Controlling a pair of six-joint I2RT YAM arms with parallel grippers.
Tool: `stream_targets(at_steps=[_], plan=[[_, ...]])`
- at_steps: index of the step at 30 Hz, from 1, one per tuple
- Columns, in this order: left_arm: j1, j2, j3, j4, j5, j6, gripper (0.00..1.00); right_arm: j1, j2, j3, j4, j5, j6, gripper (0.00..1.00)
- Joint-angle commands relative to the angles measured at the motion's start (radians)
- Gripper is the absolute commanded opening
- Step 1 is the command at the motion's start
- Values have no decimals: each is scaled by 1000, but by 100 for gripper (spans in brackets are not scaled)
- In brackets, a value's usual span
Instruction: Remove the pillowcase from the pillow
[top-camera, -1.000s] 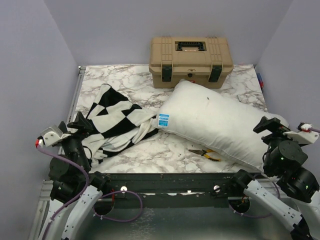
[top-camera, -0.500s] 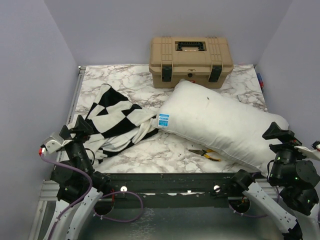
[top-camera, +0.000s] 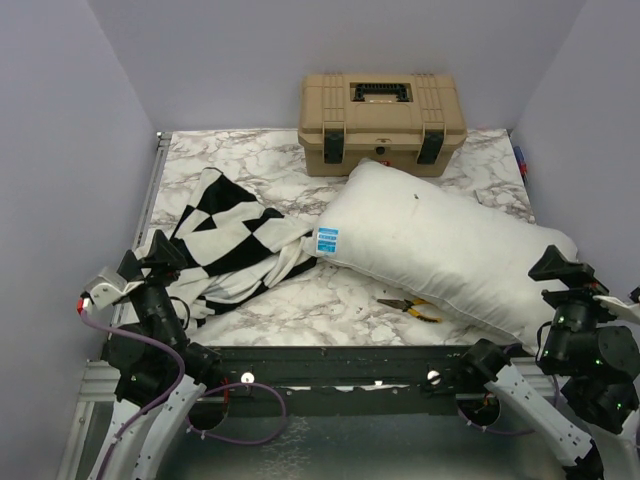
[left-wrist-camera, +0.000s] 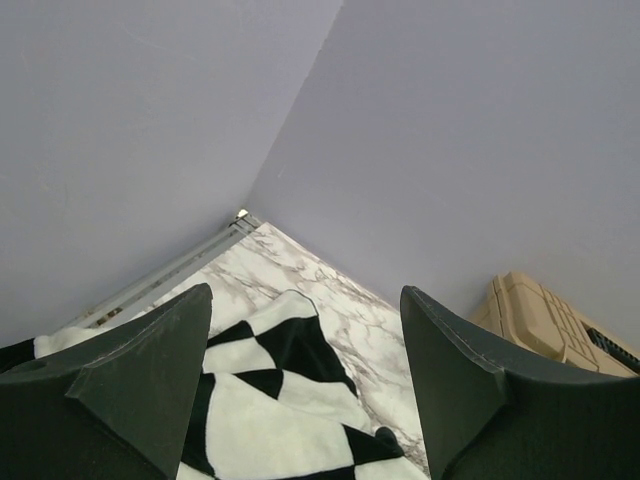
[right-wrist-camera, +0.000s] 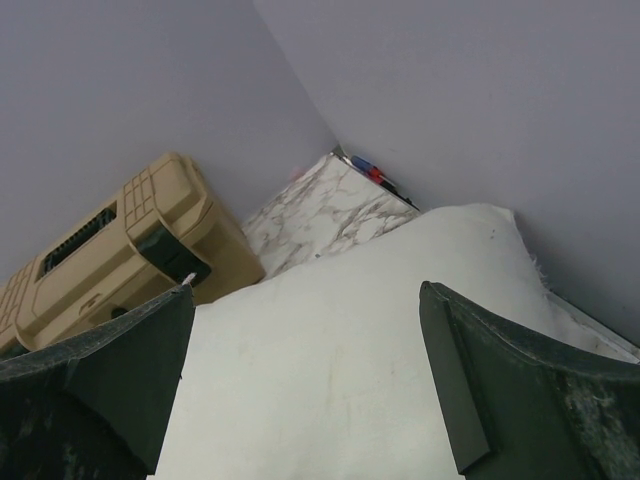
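The pillowcase is off the pillow. It lies in a crumpled heap on the left side of the counter. One end reaches the pillow's corner, near the small blue label. It is soft cloth with big black and white squares. It is all folded and bunched up, so the squares look bent.

The pillow is plain white and puffy. It lies slanted on the right side, in front of the tan toolbox. Nothing covers it. Some yellow-handled pliers lie just beside its near edge.

The left hand is wide open and holds nothing. It is held high at the near left corner, just by the cloth, and points up over it. The right hand is wide open too and holds nothing. It sits at the near right end of the pillow. I think both hands are open and off to the sides because the job looks done.
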Motion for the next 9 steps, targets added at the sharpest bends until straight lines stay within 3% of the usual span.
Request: stream_targets(at_steps=[1, 9], plan=[[6, -11, -11, 30, -7, 0, 77, -3, -5, 5, 20, 18, -18, 100], [7, -15, -18, 40, -6, 6, 77, -4, 48, 16, 8, 9, -15, 100]])
